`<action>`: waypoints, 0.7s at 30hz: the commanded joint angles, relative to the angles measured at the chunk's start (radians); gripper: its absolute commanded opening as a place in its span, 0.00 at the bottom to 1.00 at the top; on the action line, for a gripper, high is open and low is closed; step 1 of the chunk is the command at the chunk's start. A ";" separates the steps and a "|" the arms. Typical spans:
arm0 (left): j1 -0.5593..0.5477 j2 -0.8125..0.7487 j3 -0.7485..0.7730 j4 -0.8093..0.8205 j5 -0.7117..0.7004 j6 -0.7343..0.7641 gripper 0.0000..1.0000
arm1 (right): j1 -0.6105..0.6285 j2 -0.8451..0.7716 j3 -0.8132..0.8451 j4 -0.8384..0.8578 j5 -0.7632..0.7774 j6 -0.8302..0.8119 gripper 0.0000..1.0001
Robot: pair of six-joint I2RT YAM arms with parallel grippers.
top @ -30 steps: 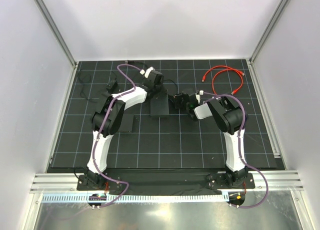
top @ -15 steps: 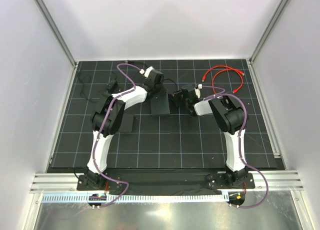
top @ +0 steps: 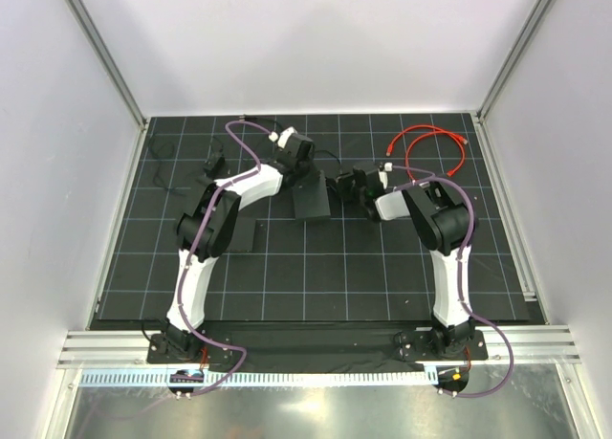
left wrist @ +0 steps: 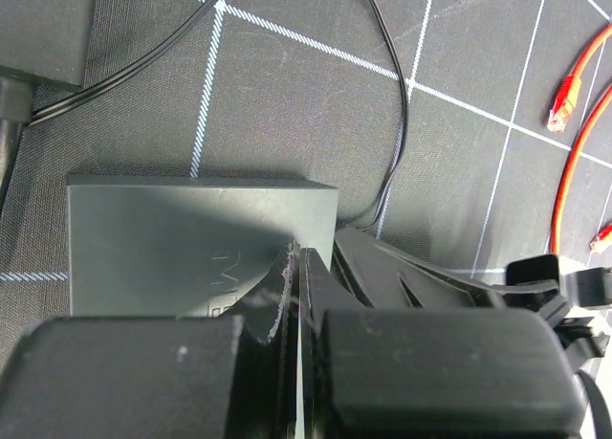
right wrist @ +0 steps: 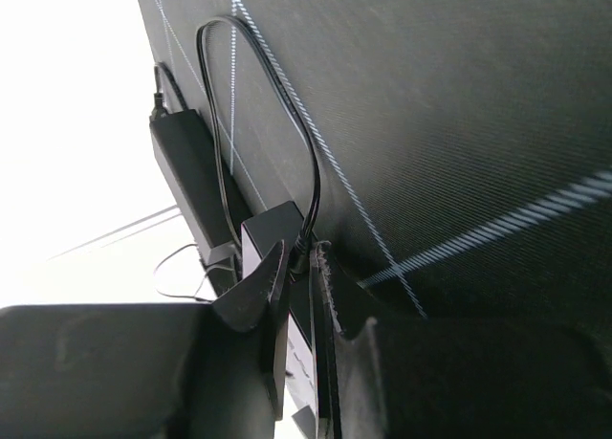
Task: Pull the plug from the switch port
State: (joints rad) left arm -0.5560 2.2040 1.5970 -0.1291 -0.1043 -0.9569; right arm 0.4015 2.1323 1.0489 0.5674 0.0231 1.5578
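Observation:
The switch (top: 314, 202) is a flat dark box in the middle of the gridded mat; it fills only part of the left wrist view as a grey-black slab (left wrist: 172, 238). My left gripper (top: 304, 176) (left wrist: 298, 257) is shut, its tips resting on the switch's top near its edge, with nothing between them. My right gripper (top: 337, 186) (right wrist: 304, 257) comes in from the right and is shut on the black plug (right wrist: 304, 246) at the switch's corner (right wrist: 268, 227). The plug's thin black cable (right wrist: 287, 104) loops away. Whether the plug is still seated in the port is hidden by the fingers.
A red network cable (top: 430, 147) (left wrist: 574, 133) lies coiled at the back right. A black power adapter (top: 212, 166) (right wrist: 182, 166) sits at the back left with thin black wires. A dark flat block (top: 244, 233) lies beside the left arm. Metal frame rails edge the mat.
My right gripper has moved a little toward the far side while holding the plug, and the switch has turned slightly under the left gripper. The left arm has barely moved.

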 commanded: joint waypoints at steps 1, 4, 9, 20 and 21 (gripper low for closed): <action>-0.001 0.098 -0.045 -0.260 -0.038 0.061 0.00 | -0.052 -0.011 0.036 -0.228 0.178 -0.139 0.01; -0.001 0.100 -0.040 -0.267 -0.040 0.063 0.00 | -0.056 -0.028 0.030 -0.247 0.207 -0.151 0.01; -0.005 0.112 -0.011 -0.297 -0.047 0.079 0.00 | -0.075 -0.032 0.054 -0.262 0.196 -0.211 0.01; -0.008 0.117 -0.008 -0.267 -0.025 0.081 0.00 | -0.081 -0.052 0.114 -0.144 0.098 -0.427 0.01; -0.005 0.109 -0.017 -0.235 0.042 0.099 0.00 | -0.079 -0.064 0.112 -0.127 0.077 -0.493 0.01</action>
State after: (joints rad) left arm -0.5610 2.2227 1.6463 -0.1829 -0.1055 -0.9298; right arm 0.3183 2.1128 1.1412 0.4164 0.1287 1.2453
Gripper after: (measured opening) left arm 0.011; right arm 0.176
